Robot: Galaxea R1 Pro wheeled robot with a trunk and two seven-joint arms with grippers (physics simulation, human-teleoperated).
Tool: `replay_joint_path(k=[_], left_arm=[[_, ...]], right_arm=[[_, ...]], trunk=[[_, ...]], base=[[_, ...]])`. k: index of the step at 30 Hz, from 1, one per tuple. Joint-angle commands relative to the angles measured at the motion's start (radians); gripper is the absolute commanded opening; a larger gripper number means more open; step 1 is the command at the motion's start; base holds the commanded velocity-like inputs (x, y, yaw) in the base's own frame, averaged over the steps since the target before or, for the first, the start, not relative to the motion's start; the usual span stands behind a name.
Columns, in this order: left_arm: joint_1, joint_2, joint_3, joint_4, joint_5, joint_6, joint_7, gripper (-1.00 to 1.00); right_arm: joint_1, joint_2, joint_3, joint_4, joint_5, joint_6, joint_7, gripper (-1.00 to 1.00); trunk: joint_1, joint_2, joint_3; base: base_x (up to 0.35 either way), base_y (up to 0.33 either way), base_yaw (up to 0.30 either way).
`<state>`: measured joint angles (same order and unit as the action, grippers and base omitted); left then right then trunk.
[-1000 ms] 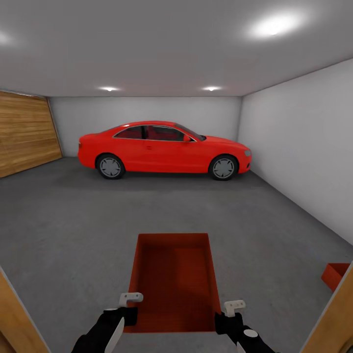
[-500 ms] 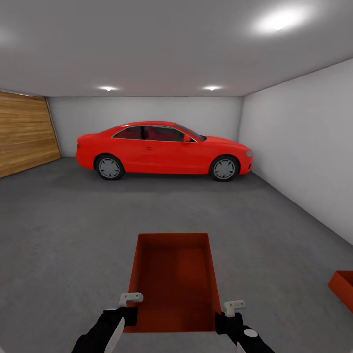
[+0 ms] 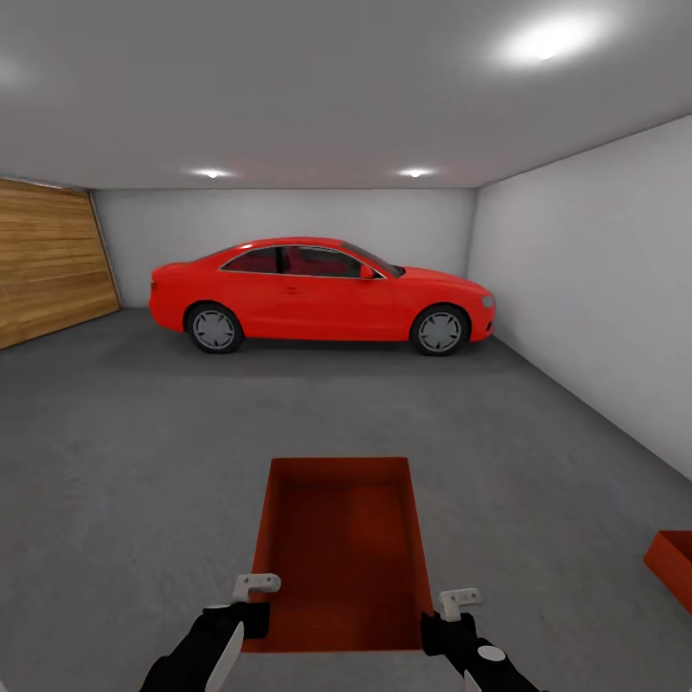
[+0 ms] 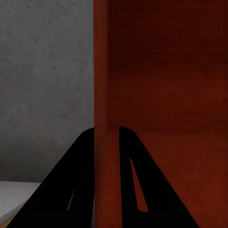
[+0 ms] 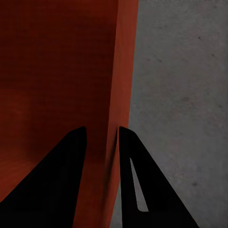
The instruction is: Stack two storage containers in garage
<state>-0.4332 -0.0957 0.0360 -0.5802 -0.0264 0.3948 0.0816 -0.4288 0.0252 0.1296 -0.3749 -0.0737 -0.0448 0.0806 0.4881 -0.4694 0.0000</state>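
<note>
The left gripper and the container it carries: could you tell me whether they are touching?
Touching. In the left wrist view, the left gripper straddles the storage container, its black fingers pressed against both faces of the container's side wall.

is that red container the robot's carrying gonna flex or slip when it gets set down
The held storage container probably stays stiff: its walls look straight though the left tool and right tool pinch only the side walls. The smooth walls could slip. Being open and empty, it's likely light.

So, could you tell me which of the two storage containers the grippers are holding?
The storage container in front of the robot: the left gripper and right gripper each clamp a side wall. The other container sits apart on the floor, at the right edge.
</note>
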Motion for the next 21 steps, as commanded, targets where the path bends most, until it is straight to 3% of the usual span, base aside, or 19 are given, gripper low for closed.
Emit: replay_joint_path(k=[1,21], left_arm=[[-0.001,-0.001,0.038,-0.001,-0.023,0.007,0.006,-1.0],[-0.001,-0.002,0.038,-0.001,-0.023,0.007,0.006,-1.0]], right_arm=[[0.001,-0.001,0.054,-0.002,0.007,-0.004,0.004,-1.0],[0.001,-0.001,0.054,-0.002,0.006,-0.004,0.004,-1.0]], trunk=[[0.0,-0.001,0.0],[0.0,-0.001,0.0]], base=[[0.0,0.0,0.0],[0.0,0.0,0.023]])
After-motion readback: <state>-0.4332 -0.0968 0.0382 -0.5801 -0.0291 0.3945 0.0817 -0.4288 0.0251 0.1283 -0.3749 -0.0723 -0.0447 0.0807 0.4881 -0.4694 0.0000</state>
